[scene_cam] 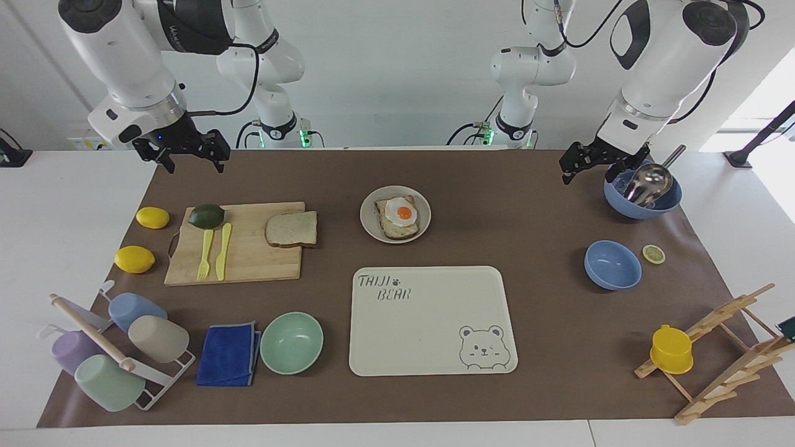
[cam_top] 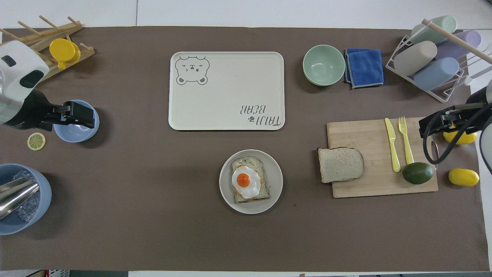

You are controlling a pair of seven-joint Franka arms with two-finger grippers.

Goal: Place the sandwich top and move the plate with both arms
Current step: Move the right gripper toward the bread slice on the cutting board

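Under ladle (cam_top: 15,194), overhead only: ice (cam_top: 24,196)

the cutting board lies under the right gripper (scene_cam: 189,158), with the avocado (scene_cam: 206,215) and sandwich top (scene_cam: 292,228) well below its spread jaws. the left gripper (scene_cam: 587,162) hangs just beside the blue bowl with the scoop (scene_cam: 643,197); bare mat runs from its jaws to the plate (scene_cam: 371,228).

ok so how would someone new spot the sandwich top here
Find the wooden cutting board toward the right arm's end of the table. The sandwich top lies on its corner nearest the plate. It is plain bread, unlike the egg-topped toast on that plate.
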